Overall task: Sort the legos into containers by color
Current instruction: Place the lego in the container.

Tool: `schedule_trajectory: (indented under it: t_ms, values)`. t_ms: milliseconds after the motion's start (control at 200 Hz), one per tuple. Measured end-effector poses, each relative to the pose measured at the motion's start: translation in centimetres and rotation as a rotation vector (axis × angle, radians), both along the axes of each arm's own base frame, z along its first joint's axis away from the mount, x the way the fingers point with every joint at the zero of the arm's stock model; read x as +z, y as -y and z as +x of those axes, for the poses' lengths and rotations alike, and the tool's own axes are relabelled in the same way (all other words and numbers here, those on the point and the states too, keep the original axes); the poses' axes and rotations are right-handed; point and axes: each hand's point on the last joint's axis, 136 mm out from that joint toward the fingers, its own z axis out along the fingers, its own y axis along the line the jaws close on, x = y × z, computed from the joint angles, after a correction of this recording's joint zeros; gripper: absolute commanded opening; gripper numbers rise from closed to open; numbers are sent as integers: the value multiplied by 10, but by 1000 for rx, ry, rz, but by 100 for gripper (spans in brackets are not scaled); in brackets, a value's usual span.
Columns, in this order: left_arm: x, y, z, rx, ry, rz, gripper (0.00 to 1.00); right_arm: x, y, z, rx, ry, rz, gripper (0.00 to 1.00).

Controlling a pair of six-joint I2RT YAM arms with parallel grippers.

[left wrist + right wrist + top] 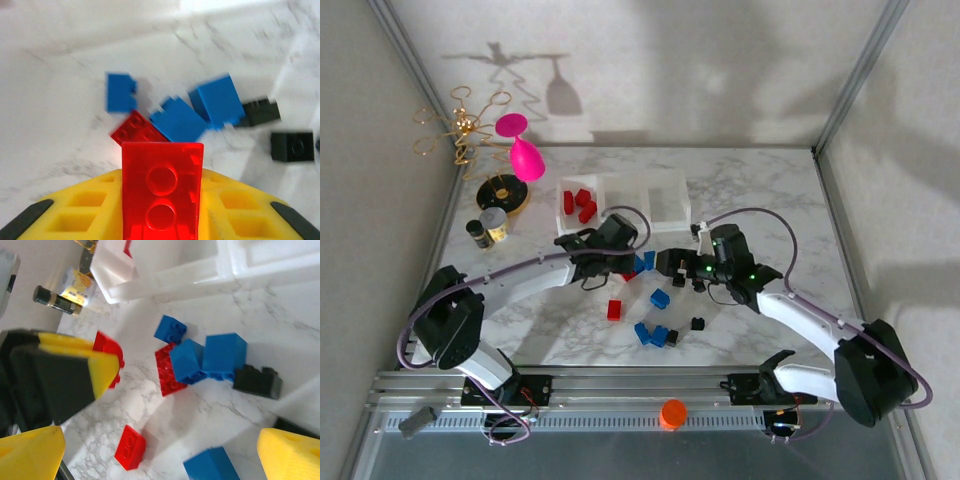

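Observation:
My left gripper (pixel 162 176) is shut on a clear red lego (pixel 162 192), which stands upright between the yellow fingers and is lifted off the marble. Beyond it lie a flat red lego (pixel 136 129), three blue legos (pixel 178 120) and two black ones (pixel 292 146). In the top view the left gripper (pixel 630 264) hangs just in front of the containers (pixel 660 190), whose left bin holds three red legos (pixel 578 205). My right gripper (pixel 161 437) is open above blue and black legos, facing the left gripper (pixel 65 371).
A dark gold-lidded jar (pixel 492 225) and a wire stand with a pink glass (pixel 525 155) are at the back left. More loose legos lie nearer the front: red (pixel 614 309), blue (pixel 651 335), black (pixel 698 323). An orange cap (pixel 672 413) sits on the front rail.

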Motion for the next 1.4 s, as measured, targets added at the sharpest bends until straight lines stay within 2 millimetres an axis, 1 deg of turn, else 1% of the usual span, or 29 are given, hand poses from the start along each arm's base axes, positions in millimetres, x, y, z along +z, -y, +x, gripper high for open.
schedule_trajectory:
  t_ms: [155, 250, 355, 501, 606, 691, 816, 901, 966, 1076, 1227, 1332, 1402]
  values:
    - [23, -35, 44, 140, 63, -14, 32, 4, -18, 7, 26, 20, 21, 99]
    - [28, -55, 70, 220, 87, -10, 32, 4, -24, 12, 26, 18, 32, 99]
    - [19, -73, 97, 288, 87, 8, 32, 4, -28, 17, 24, 22, 41, 99]
    - [-4, -91, 133, 360, 65, 47, 32, 2, -32, 20, 26, 20, 40, 99]
    - [-18, -101, 155, 397, 58, 79, 32, -1, -32, 21, 26, 15, 35, 99]
    - [-24, -109, 169, 423, 62, 101, 33, -2, -32, 21, 26, 13, 32, 99]
    - [-31, -122, 179, 450, 55, 110, 37, -4, -32, 22, 22, 12, 27, 99]
    - [-34, -127, 185, 455, 51, 119, 42, -5, -33, 23, 21, 9, 25, 99]
    - [-35, -128, 189, 454, 53, 122, 46, -5, -34, 25, 23, 9, 23, 99]
    - [-32, -128, 191, 448, 56, 126, 52, -1, -37, 29, 25, 16, 23, 99]
    - [-31, -128, 189, 439, 52, 132, 52, 7, -40, 32, 26, 31, 33, 99]
    - [-19, -127, 186, 434, 64, 120, 52, 9, -39, 34, 24, 36, 33, 99]
    - [-4, -127, 178, 429, 84, 100, 52, 8, -37, 35, 19, 30, 28, 99]
